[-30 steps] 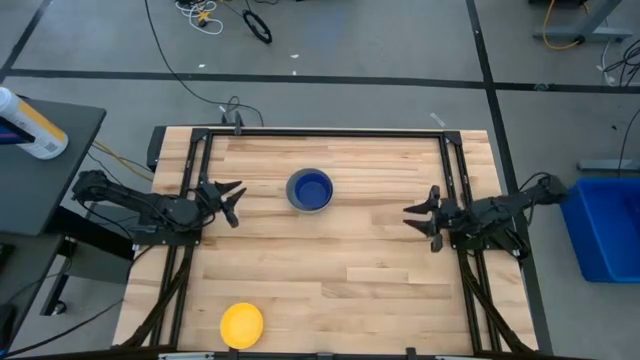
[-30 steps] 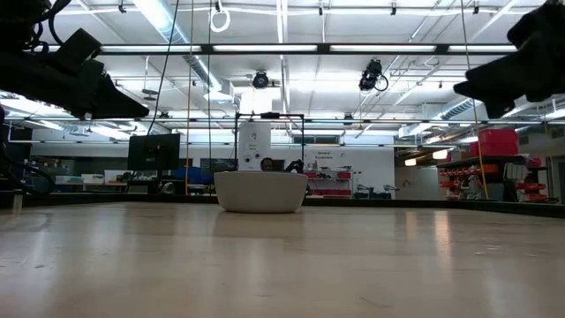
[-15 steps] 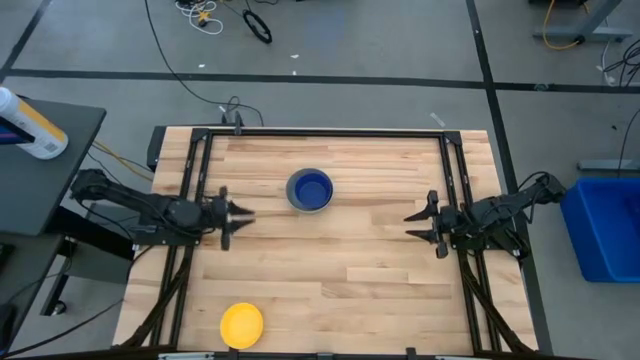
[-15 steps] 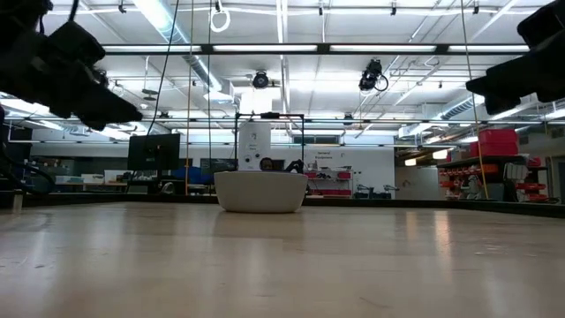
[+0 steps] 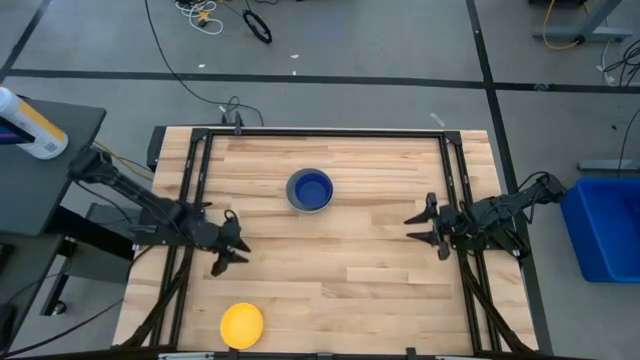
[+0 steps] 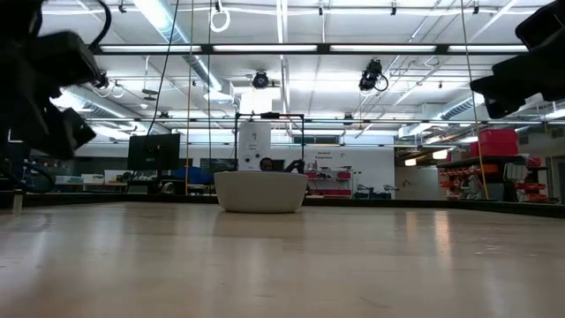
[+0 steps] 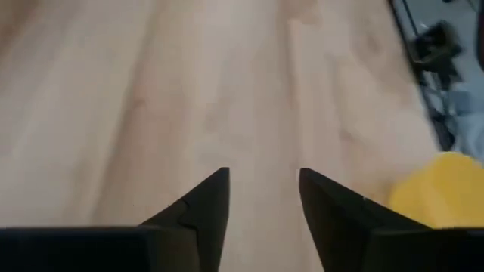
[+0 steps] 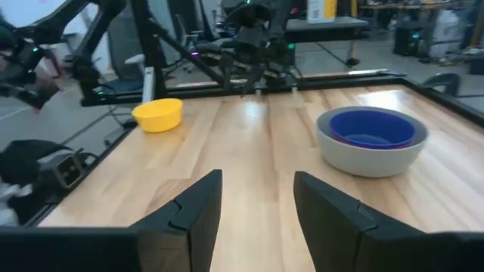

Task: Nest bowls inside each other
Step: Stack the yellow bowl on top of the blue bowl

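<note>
A grey bowl stands on its base in the middle of the table's far half, with a dark blue bowl nested inside it. A yellow bowl sits alone near the table's front edge, left of centre. My left gripper hovers open over the left side of the table, tipped down and pointing toward the table's right. At the table's right side, my right gripper is open and level, pointing toward the table's left. Neither gripper holds anything.
Black metal rails frame the wooden tabletop at the far, left and right sides. A blue bin stands on the floor beyond the right edge. Bare wood lies between the yellow bowl and the nested bowls.
My left gripper has swung from beside the nested bowls toward the table's near edge and the yellow bowl, rolling and tipping downward as it went. The bowls have stayed where they were.
</note>
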